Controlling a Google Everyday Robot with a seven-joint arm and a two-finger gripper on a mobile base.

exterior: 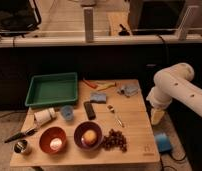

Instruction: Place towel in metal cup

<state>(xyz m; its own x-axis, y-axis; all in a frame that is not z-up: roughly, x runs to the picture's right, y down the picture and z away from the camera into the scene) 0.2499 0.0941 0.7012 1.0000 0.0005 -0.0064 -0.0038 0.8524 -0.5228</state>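
**Gripper (157, 118) open and empty, off the table's right side**

Gripper hangs from the white arm (175, 89) beyond the right edge of the wooden table (136, 125), pointing down, level with the tabletop's middle stretch. As far as I can make out, its fingers stand spread and nothing is between them. Below it, lower down, I see a blue object (163, 142) that does not sit on the table.

I find the metal cup (21, 146) at the opposite end, on the front left corner of the table, upright, well apart from the gripper. A dark-handled utensil (19, 135) lies just behind it. To its right stand a red bowl and a dark purple bowl: the left bowl (53, 140) holds something pale, the right bowl (88, 135) holds a yellow-orange fruit. A bunch of dark grapes (114, 140) lies just beside the right bowl.

Two crumpled cloths lie toward the back: a light-blue cloth (98, 97) near the middle and a grey-blue cloth (129, 90) near the back right corner. I cannot tell which one is the towel.

Further left I see a green tray (51, 90), a white container (44, 116) on its side, and a small light-blue cup (67, 112).
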